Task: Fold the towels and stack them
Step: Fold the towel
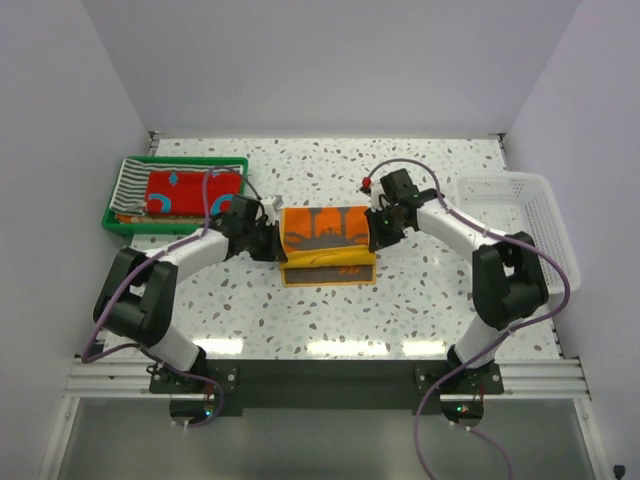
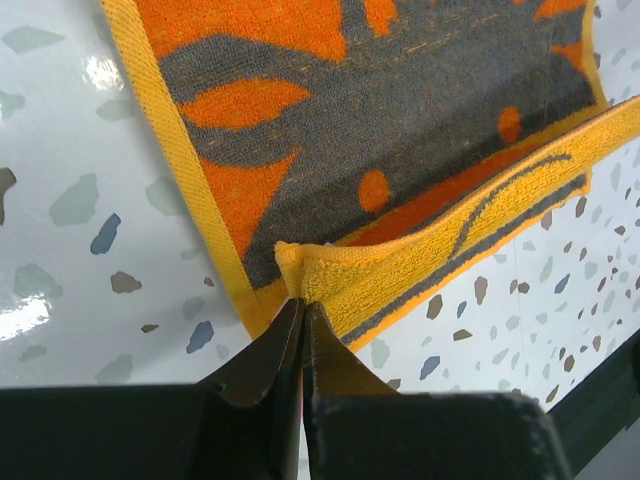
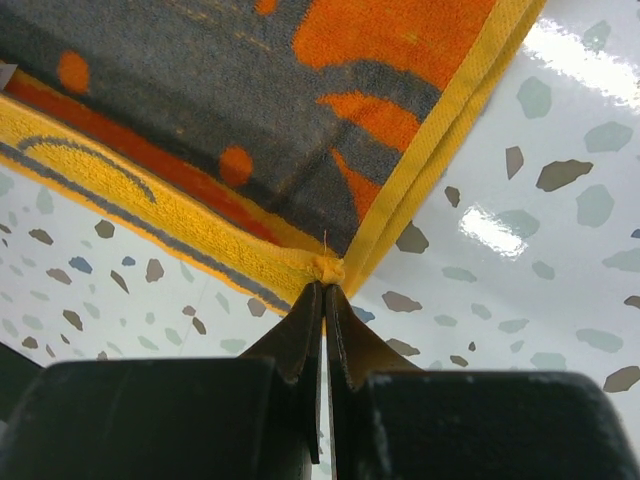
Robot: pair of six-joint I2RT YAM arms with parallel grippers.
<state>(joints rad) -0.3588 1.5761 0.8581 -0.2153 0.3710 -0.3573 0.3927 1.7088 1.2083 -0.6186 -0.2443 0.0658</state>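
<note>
Both left gripper [image 2: 302, 305] and right gripper [image 3: 325, 288] pinch the orange cartoon towel [image 1: 328, 232] by its corners. Green tray [image 1: 180, 160] sits upper left, white mesh basket [image 1: 550, 225] right.

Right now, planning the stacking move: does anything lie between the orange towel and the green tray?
Only the left gripper, pinching a corner of the orange towel, sits between it and the green tray.

light: bright, even, from overhead | glare: white streaks on the table [image 1: 420, 300] along its near edge; shiny patches on it in both wrist views | shadows: soft, narrow, under the orange towel [image 1: 328, 240] | focus: top view sharp; wrist views crisp on towel weave, black foreground at bottom softer
</note>
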